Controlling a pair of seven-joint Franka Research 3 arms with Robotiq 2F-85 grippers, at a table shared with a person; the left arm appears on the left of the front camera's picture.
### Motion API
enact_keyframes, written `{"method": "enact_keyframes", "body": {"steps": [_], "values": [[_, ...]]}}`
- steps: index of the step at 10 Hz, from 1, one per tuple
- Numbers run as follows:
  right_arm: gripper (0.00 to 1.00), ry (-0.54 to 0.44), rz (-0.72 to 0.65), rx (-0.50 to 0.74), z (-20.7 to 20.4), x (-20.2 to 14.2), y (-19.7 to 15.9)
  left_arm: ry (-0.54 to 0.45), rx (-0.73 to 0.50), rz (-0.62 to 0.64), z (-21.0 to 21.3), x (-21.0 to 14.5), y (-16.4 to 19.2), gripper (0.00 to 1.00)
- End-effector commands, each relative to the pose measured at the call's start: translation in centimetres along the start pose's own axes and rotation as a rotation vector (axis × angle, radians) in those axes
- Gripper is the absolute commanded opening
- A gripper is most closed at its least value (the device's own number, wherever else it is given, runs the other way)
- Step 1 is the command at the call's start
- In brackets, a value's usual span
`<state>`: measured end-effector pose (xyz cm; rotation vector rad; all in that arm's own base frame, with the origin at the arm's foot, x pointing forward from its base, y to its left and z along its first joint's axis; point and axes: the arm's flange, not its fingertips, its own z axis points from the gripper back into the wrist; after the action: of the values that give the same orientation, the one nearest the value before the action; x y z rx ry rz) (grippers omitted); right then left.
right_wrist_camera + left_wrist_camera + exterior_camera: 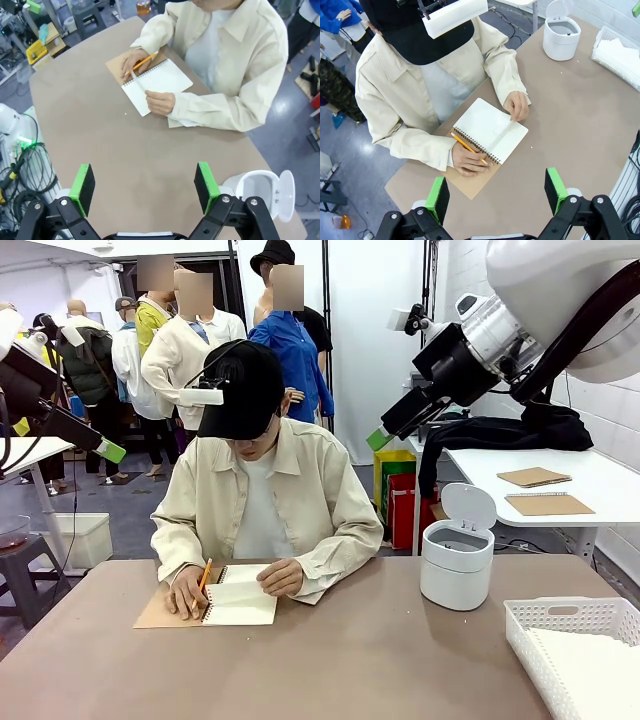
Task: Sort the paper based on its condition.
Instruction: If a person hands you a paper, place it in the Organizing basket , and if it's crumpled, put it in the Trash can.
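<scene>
Quick count: one person (260, 500) at the surface (350, 660) with two hands down, the pencil hand (187, 592) and the other hand (280, 578), plus one open spiral notebook (240, 598) left of centre, one pencil (204, 575), one little white lidded bin (457, 560) right of centre and one white lattice basket (575, 612) in the lower right corner. There's paper (600, 665) in that basket, but I can't count the sheets. On the white table (610, 485) at the right edge sit two more, a farther brown notebook (534, 477) and a nearer brown notebook (548, 504). That leaves two arms' worth: one left end effector (497, 195) and one right end effector (145, 182), two green pads (438, 197) each.
</scene>
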<state>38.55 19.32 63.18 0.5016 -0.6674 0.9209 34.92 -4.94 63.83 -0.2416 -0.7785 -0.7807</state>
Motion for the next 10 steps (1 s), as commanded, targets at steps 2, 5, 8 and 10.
{"method": "enact_keyframes", "body": {"steps": [2, 5, 8, 10], "values": [[1.0, -0.003, 0.004, -0.001, 0.19, 0.08, 0.16, 0.0, 0.0, 0.002, -0.01, -0.04, -0.02, 1.0], [1.0, -0.003, 0.004, -0.001, 0.19, 0.08, 0.16, 0.0, 0.0, 0.002, -0.01, -0.04, -0.02, 1.0], [1.0, -0.003, 0.004, -0.001, 0.19, 0.08, 0.16, 0.0, 0.0, 0.002, -0.01, -0.04, -0.02, 1.0], [1.0, -0.003, 0.004, -0.001, 0.19, 0.08, 0.16, 0.0, 0.0, 0.002, -0.01, -0.04, -0.02, 1.0]]}}
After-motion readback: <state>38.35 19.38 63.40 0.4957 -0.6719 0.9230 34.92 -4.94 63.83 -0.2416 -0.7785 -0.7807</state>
